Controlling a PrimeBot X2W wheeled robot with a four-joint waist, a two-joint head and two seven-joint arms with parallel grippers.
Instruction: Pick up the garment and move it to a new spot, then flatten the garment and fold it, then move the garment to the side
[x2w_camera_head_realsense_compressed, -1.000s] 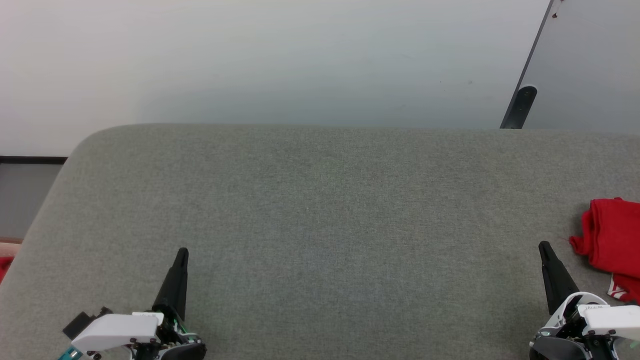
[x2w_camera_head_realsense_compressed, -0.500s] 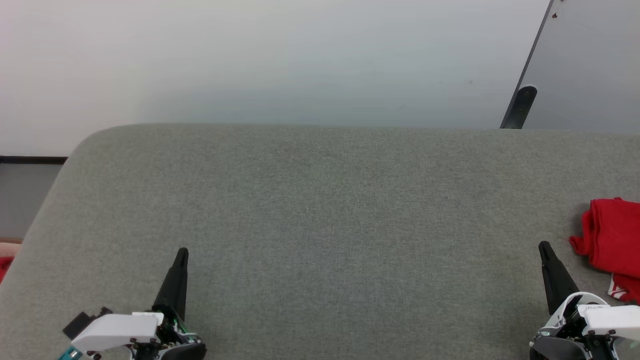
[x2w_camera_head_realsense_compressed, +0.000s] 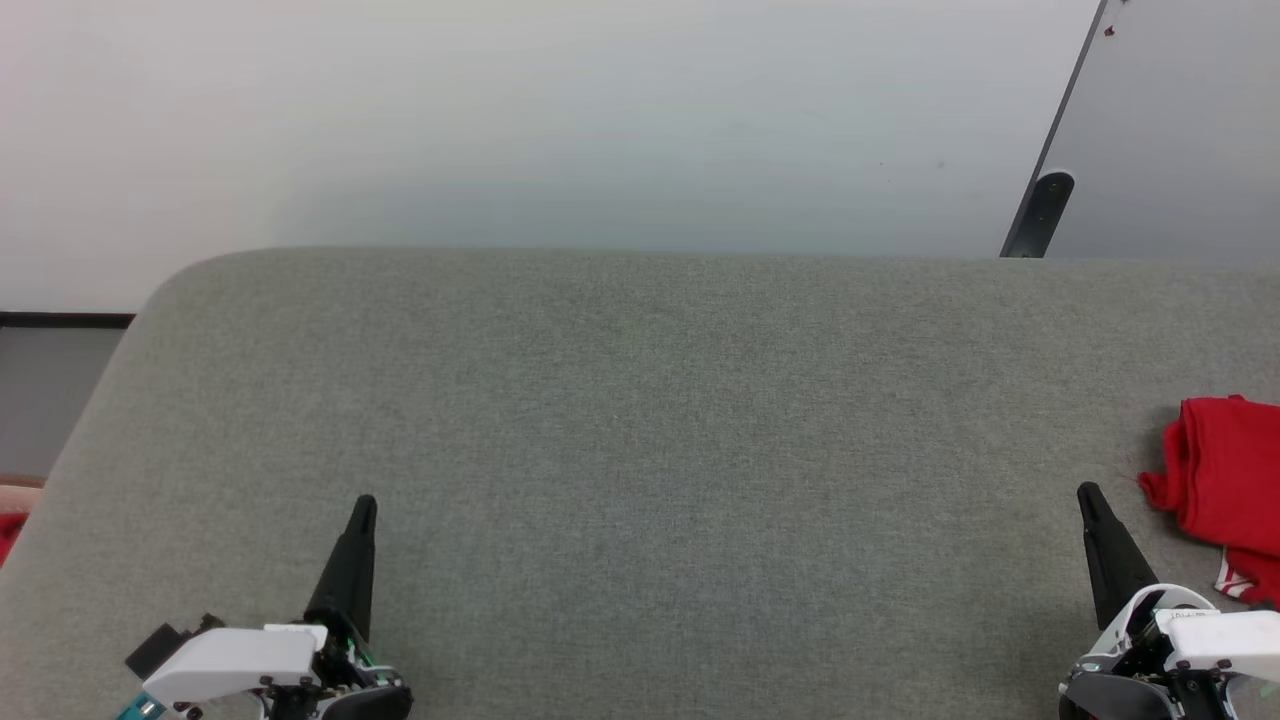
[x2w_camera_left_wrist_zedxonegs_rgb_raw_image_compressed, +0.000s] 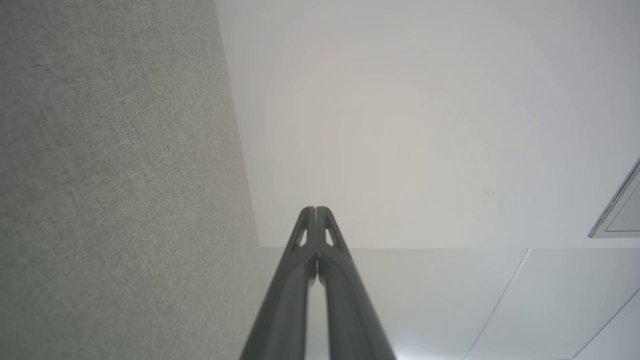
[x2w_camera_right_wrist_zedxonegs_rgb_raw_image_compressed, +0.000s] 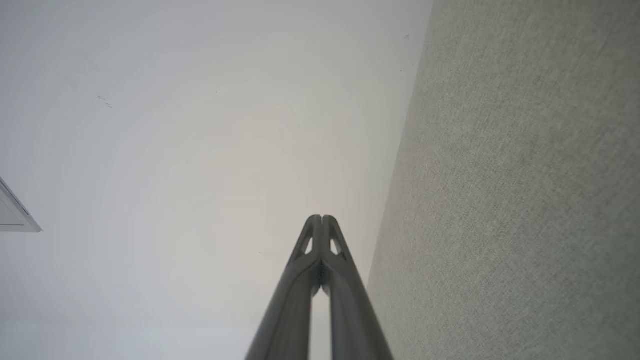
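Note:
The garment (x2w_camera_head_realsense_compressed: 1228, 480), bright red with a bit of white-and-red striped trim at its lower edge, lies folded at the far right of the grey fabric surface (x2w_camera_head_realsense_compressed: 640, 440), cut off by the head view's right border. My right gripper (x2w_camera_head_realsense_compressed: 1088, 494) is shut and empty, its tips just left of the garment and apart from it. At the lower left, far from the garment, my left gripper (x2w_camera_head_realsense_compressed: 365, 503) is shut and empty too. In the wrist views the left gripper (x2w_camera_left_wrist_zedxonegs_rgb_raw_image_compressed: 315, 209) and the right gripper (x2w_camera_right_wrist_zedxonegs_rgb_raw_image_compressed: 322, 217) each show their fingers pressed together.
The grey surface has a rounded far left corner (x2w_camera_head_realsense_compressed: 190, 275). Behind it stands a pale wall (x2w_camera_head_realsense_compressed: 560, 120), with a grey panel and dark bracket (x2w_camera_head_realsense_compressed: 1040, 212) at the upper right. A small red patch (x2w_camera_head_realsense_compressed: 8, 530) shows past the surface's left edge.

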